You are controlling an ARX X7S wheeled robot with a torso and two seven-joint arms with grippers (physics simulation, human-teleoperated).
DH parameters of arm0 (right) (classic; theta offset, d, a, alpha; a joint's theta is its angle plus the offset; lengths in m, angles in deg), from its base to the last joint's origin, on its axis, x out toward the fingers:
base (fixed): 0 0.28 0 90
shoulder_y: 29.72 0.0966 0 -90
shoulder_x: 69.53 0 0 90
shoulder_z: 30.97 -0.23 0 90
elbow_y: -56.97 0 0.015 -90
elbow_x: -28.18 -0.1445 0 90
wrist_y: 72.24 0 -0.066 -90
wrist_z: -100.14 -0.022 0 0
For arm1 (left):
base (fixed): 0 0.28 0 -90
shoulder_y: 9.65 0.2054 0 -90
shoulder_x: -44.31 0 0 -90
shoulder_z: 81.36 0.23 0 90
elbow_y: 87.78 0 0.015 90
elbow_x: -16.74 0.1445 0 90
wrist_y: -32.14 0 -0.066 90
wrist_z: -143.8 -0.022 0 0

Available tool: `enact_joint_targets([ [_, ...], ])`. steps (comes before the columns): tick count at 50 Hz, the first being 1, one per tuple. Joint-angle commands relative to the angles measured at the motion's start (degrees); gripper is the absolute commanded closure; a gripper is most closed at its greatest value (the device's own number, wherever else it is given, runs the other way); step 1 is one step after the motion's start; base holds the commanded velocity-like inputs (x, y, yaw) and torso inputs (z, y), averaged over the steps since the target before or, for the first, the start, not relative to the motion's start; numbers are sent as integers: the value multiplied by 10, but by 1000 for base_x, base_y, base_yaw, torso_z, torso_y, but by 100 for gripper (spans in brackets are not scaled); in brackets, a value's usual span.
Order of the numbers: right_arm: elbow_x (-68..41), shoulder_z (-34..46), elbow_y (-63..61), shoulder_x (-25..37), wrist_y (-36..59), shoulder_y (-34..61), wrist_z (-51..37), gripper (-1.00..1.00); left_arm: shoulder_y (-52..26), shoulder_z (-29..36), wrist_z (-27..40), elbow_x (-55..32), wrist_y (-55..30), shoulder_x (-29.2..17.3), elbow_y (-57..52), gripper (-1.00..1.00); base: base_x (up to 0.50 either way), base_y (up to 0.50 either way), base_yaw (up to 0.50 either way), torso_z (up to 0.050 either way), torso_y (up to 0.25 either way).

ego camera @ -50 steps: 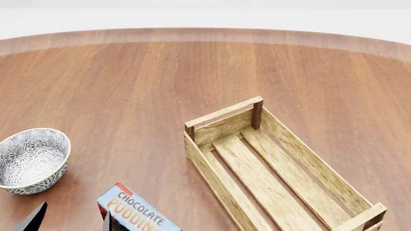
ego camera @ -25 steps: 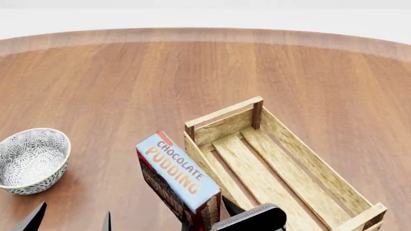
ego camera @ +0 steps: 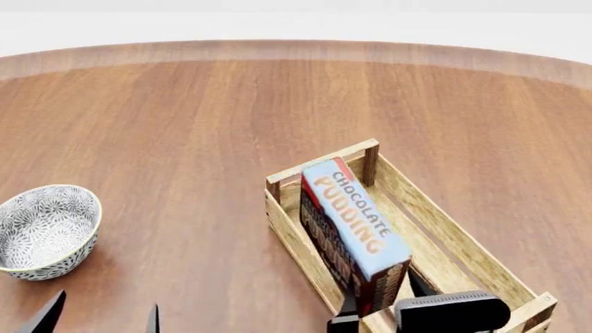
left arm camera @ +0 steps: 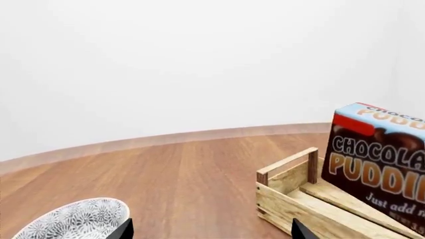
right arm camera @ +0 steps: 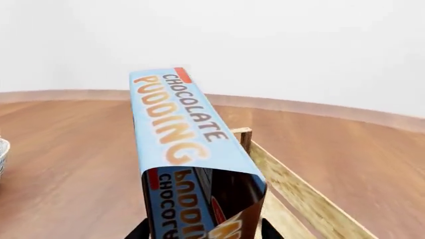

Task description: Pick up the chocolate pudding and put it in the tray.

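The chocolate pudding (ego camera: 356,225) is a carton with a light blue top and dark brown sides. It is held on edge above the inside of the tray (ego camera: 462,253), a light-wood slatted crate. My right gripper (ego camera: 381,312) is shut on the carton's near end. In the right wrist view the carton (right arm camera: 182,124) fills the middle, with my gripper (right arm camera: 202,230) clamped on both sides and the tray's wall (right arm camera: 299,191) beside it. The left wrist view shows the carton (left arm camera: 378,159) over the tray (left arm camera: 292,194). My left gripper (ego camera: 100,316) is open and empty at the table's near left.
A round grey-white patterned bowl (ego camera: 44,229) stands at the left, near my left gripper; it also shows in the left wrist view (left arm camera: 73,224). The round wooden table (ego camera: 185,118) stretches far and left of the tray to its curved far edge.
My right gripper has carried the carton from the table left of the tray, up and rightward, to above the tray's inside. The left gripper and bowl have not moved.
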Motion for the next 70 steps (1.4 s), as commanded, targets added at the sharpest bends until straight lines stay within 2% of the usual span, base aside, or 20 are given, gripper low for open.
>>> enact_joint_targets([
  [1, 16, -28, 39, 0, -31, 1, -10, 100, 0, 0, 3, -1, 2, -2, -1, -100, 0, 0, 0, 0, 0],
  [25, 25, -41, 158, -25, -43, 72, -28, 100, -2, 4, 4, -5, 2, -6, -2, -100, 0, 0, 0, 0, 0],
  [60, 46, -30, 207, -35, -31, 116, -52, 100, -3, 9, 8, -11, -1, -11, -6, -100, 0, 0, 0, 0, 0],
  [61, 52, -31, 208, -36, -29, 117, -65, -100, -3, 9, 8, -11, 1, -11, -5, -100, 0, 0, 0, 0, 0],
  [70, 47, -30, 215, -36, -38, 116, -55, -100, -3, 9, 9, -11, 4, -13, -2, -100, 0, 0, 0, 0, 0],
])
